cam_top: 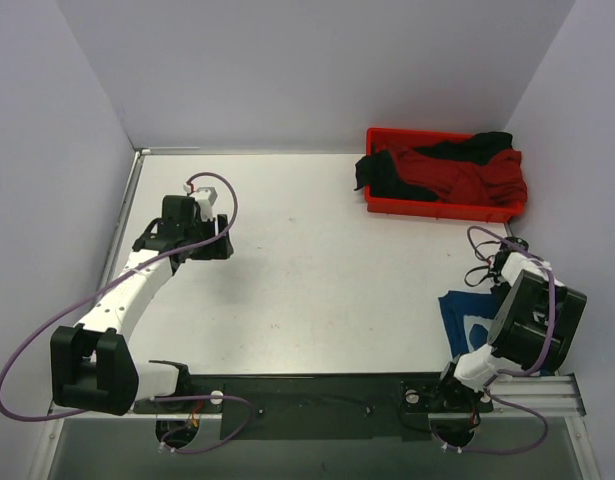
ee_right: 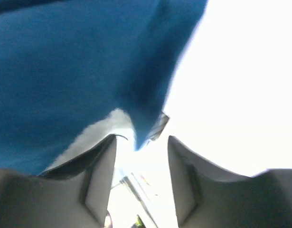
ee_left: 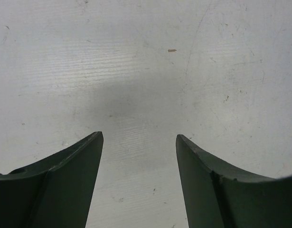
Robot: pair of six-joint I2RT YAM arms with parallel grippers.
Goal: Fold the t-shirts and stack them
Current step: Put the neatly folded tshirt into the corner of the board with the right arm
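The navy-blue t-shirt [cam_top: 459, 312] lies at the table's near right, partly hidden under my right arm. In the right wrist view it [ee_right: 65, 71] fills the upper left, and one corner hangs down to the gap between the fingertips. My right gripper [ee_right: 142, 140] is open, with the jaws apart and not closed on the cloth; in the top view it [cam_top: 494, 288] is mostly hidden by its own arm. My left gripper [ee_left: 138, 137] is open and empty over bare table at the far left [cam_top: 209, 240]. A red t-shirt [cam_top: 457, 175] and a black t-shirt [cam_top: 387, 175] lie heaped together.
The red plastic tray [cam_top: 437, 210] holding the red and black shirts stands at the back right against the wall. Grey walls close in the table on three sides. A metal rail [cam_top: 547, 395] runs along the near edge.
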